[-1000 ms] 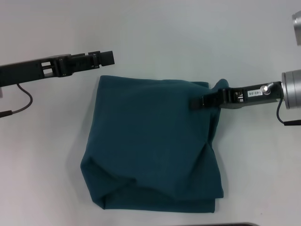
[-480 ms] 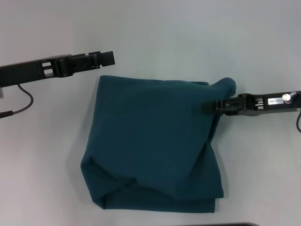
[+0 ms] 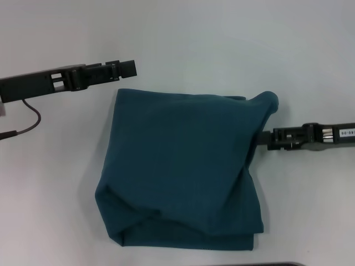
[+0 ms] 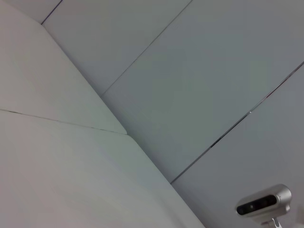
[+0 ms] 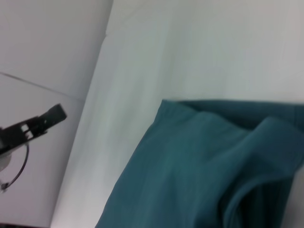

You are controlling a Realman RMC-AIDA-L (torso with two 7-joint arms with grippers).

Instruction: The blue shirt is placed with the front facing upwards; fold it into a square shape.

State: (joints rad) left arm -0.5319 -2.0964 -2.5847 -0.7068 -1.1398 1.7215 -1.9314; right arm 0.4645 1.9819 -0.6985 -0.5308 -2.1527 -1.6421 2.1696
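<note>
A white table seen from above. In the middle lies the blue shirt, already folded into a roughly square bundle with plain teal fabric facing up and no lettering showing. Its near-left corner is rumpled with diagonal creases, and its far-right corner bunches up into a small raised lump. A crease runs down the right side.

The right gripper reaches in from the right, lying level and pointing left, its tip right at the bundle's right edge, just below the raised lump. Whether its slim dark fingers are parted or pinched cannot be told, but they hold no cloth. The right wrist view shows the teal cloth close by, with the lumpy fold nearest.

The left gripper comes in from the left, pointing right, hovering just beyond the bundle's far-left corner and clear of the fabric. It holds nothing, and how far it is open cannot be told. The left wrist view shows only wall panels and a silver camera.

Judgement: the loose far-right corner is the part most needing tidying, and it lies just beyond the right gripper, which is much the nearer arm
</note>
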